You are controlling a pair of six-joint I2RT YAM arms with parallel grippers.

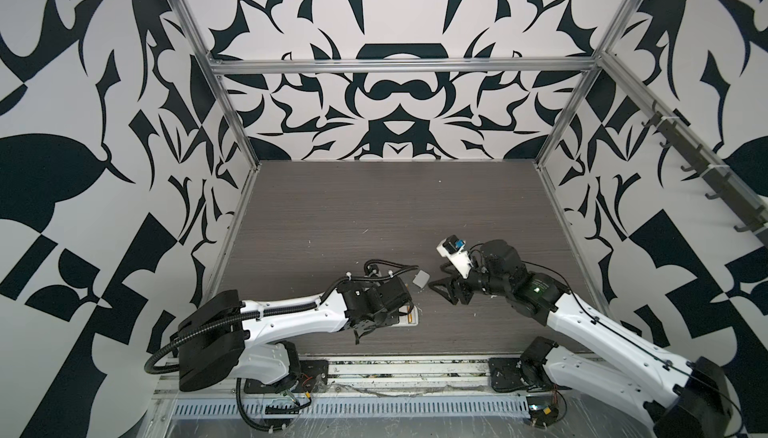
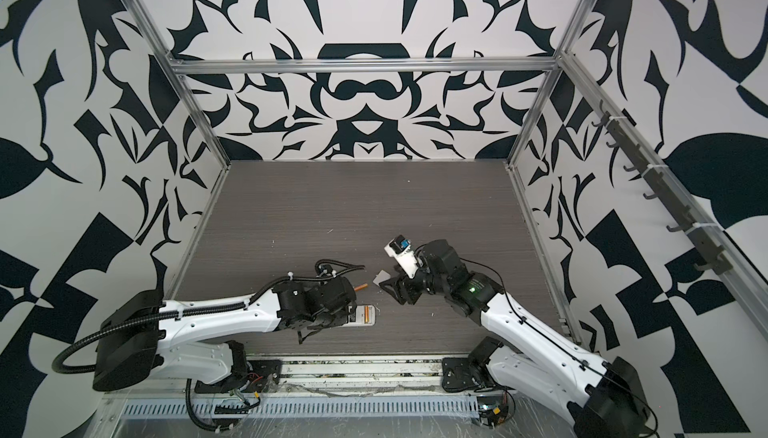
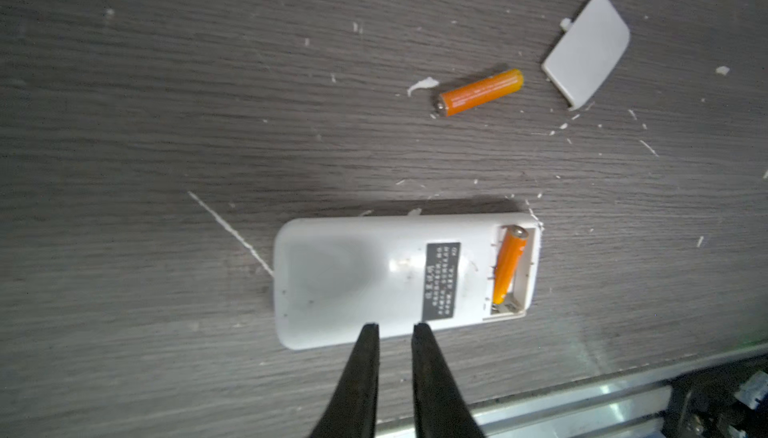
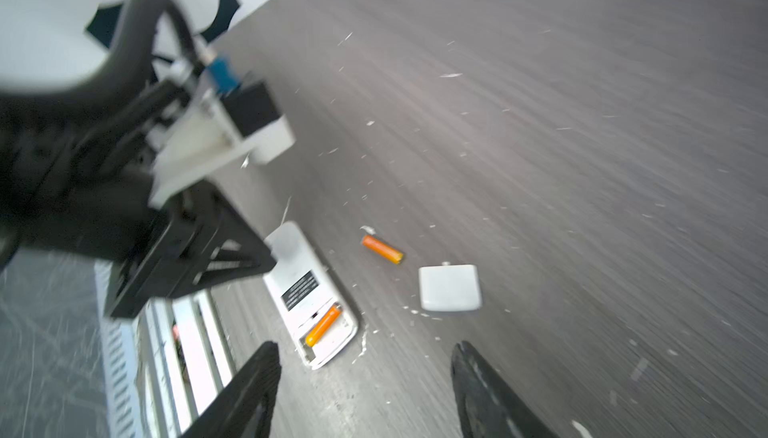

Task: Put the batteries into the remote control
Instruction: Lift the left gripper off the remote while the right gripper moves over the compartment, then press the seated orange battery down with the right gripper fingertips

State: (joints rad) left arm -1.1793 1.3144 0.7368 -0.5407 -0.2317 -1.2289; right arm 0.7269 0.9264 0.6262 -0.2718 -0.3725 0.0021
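The remote control [image 3: 374,282] lies back up near the table's front edge, its battery bay uncovered. One orange battery [image 3: 509,267] sits in the bay, slightly slanted. The other battery [image 3: 480,91] lies loose on the table beyond it, also seen in a top view [image 2: 360,287]. My left gripper [image 3: 395,327] hovers over the remote's near long edge. Its jaws stand a narrow gap apart with nothing between them. My right gripper [image 4: 366,348] hangs wide open and empty to the right of the remote [image 4: 309,290], above bare table.
The white battery cover [image 3: 586,51] lies loose past the free battery, close to my right fingers in a top view [image 1: 422,280]. White flecks dot the wood table [image 1: 374,215]. An aluminium rail [image 1: 395,367] runs along the front edge. Patterned walls close in three sides.
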